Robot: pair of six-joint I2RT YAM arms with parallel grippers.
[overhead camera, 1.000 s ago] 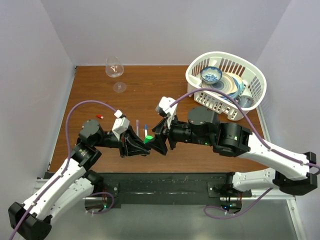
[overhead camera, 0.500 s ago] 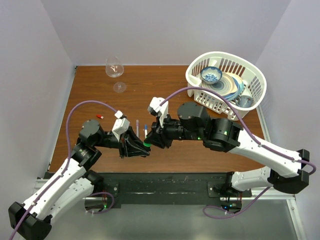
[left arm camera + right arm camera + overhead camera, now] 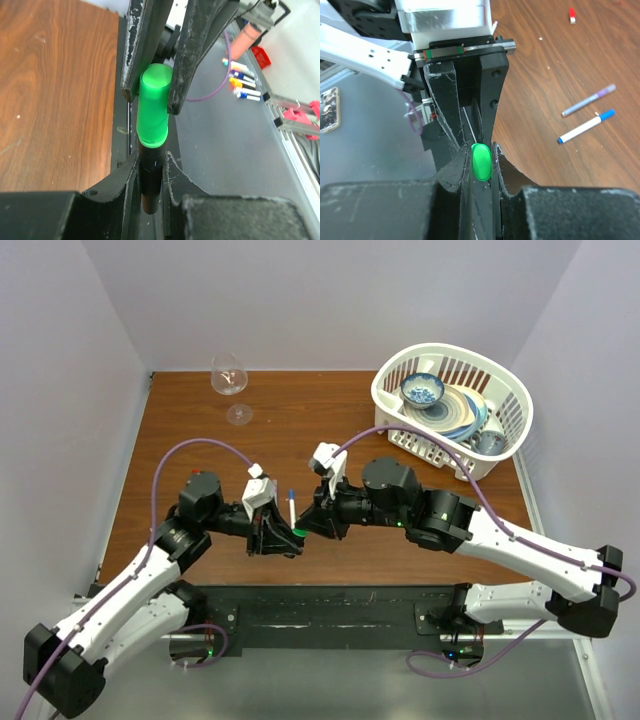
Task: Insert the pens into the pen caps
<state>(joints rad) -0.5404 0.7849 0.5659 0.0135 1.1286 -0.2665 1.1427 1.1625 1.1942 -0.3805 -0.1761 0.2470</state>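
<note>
While the arms meet over the table (image 3: 180, 430), green cap (image 3: 153, 105) goes onto black marker (image 3: 150, 180).
Left gripper (image 3: 150, 167) clamped on marker barrel; right gripper (image 3: 481, 161) clamped on cap, which already sleeves the tip. Judged: seating stage. Next calls for a straight axial push, then letting go. White pen (image 3: 585, 127) and purple-grey pen (image 3: 589, 100) lie nearby.

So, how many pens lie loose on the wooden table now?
2: the white pen with a blue end and the purple-grey pen beside it. The black marker is held; others may be hidden.
</note>
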